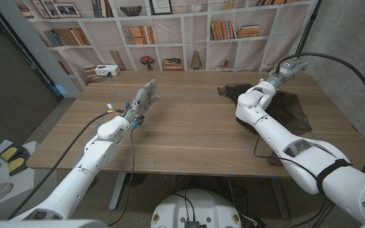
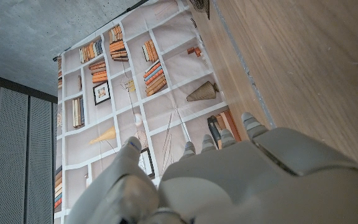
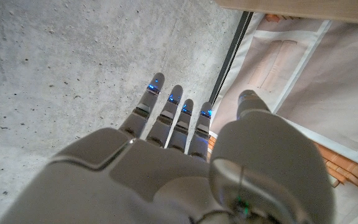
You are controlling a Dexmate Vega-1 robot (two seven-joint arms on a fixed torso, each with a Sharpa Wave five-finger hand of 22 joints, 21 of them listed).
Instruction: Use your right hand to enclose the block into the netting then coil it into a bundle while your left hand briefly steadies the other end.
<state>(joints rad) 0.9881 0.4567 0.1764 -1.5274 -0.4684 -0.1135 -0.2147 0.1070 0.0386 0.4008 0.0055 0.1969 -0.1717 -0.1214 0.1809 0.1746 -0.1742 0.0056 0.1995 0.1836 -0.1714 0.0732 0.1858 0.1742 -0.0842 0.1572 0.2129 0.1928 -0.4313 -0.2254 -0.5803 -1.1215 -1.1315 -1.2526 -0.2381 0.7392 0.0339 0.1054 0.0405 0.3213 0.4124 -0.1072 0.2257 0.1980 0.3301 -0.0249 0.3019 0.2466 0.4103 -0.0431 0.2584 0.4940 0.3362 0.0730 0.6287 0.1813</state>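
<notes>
A dark netting (image 1: 293, 107) lies crumpled on the far right part of the wooden table (image 1: 189, 130). I cannot make out a block; it may be hidden by the netting or by my right arm. My right hand (image 1: 291, 66) is raised above the netting's far edge. In the right wrist view its fingers (image 3: 166, 112) are stretched out and apart with nothing in them. My left hand (image 1: 146, 96) is held level over the table's left middle, well away from the netting. Its fingers (image 2: 253, 127) reach out and hold nothing.
A white box (image 1: 106, 70) with cables sits at the table's far left corner. A bookshelf backdrop (image 1: 170, 31) hangs behind the table, and a concrete wall (image 1: 347, 44) stands to the right. My right arm (image 1: 277, 136) crosses the table's right side.
</notes>
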